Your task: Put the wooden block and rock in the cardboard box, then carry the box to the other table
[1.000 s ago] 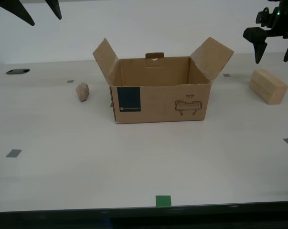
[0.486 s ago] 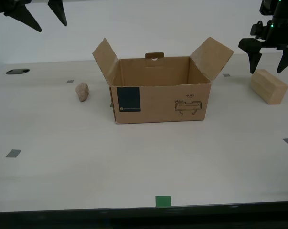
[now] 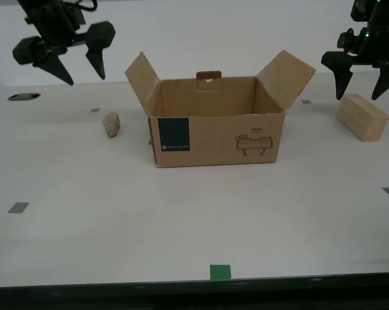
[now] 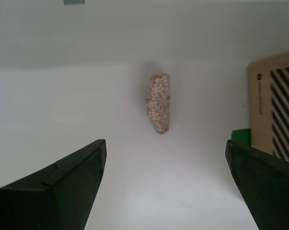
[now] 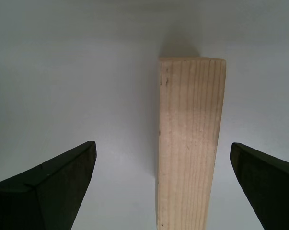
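A robot test bench in a lab, not a home or a shop.

You are looking at a smooth white table point(image 3: 181, 213) against a bare white wall point(image 3: 213, 32), with small grey tape squares point(image 3: 18, 207) and green tape squares point(image 3: 220, 272) marking spots on its top. Two black robot arms hang over it, and only a few test props lie there: a cardboard box point(image 3: 213, 129), a rock point(image 3: 111, 124) and a wooden block point(image 3: 362, 117).
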Robot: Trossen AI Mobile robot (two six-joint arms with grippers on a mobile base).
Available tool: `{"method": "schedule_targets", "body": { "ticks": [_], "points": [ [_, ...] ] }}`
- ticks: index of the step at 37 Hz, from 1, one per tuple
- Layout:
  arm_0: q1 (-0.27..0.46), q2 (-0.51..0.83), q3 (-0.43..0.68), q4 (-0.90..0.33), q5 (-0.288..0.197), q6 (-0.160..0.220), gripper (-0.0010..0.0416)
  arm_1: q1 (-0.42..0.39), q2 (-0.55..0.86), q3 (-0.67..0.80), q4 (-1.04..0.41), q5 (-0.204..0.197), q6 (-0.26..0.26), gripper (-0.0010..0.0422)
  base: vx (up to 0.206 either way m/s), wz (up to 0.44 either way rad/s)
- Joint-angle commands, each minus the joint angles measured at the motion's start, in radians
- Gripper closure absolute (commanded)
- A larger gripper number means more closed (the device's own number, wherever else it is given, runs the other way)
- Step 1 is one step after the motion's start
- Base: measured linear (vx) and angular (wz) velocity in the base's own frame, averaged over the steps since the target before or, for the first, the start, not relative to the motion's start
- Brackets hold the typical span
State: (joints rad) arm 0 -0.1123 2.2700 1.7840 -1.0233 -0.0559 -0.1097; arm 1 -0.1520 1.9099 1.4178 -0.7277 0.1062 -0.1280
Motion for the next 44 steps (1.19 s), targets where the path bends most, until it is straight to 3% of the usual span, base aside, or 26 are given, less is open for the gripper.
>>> {"method": "schedule_targets", "body": {
  "ticks": [1, 20, 33, 40, 44],
  "points": [
    [0.000, -0.001, 0.001, -0.002, -0.003, -0.004, 0.0016, 0.000, 0.068, 0.034, -0.006, -0.002, 0.004, 0.0073, 0.000, 0.000],
    [0.000, -0.001, 0.001, 0.007, -0.003, -0.007, 0.0017, -0.006, 0.293, 0.195, -0.071, -0.002, 0.003, 0.0073, 0.000, 0.000],
    [0.000, -0.001, 0.001, 0.016, -0.003, -0.007, 0.0017, -0.031, 0.311, 0.212, -0.052, -0.007, -0.021, 0.0074, 0.000, 0.000],
    [0.001, -0.001, 0.001, 0.023, -0.003, -0.007, 0.0016, -0.038, 0.311, 0.206, -0.044, -0.076, -0.038, 0.0073, 0.000, 0.000],
    [0.001, -0.001, 0.001, 0.023, -0.003, -0.006, 0.0016, -0.039, 0.311, 0.203, -0.049, -0.078, -0.043, 0.0074, 0.000, 0.000]
  ]
}}
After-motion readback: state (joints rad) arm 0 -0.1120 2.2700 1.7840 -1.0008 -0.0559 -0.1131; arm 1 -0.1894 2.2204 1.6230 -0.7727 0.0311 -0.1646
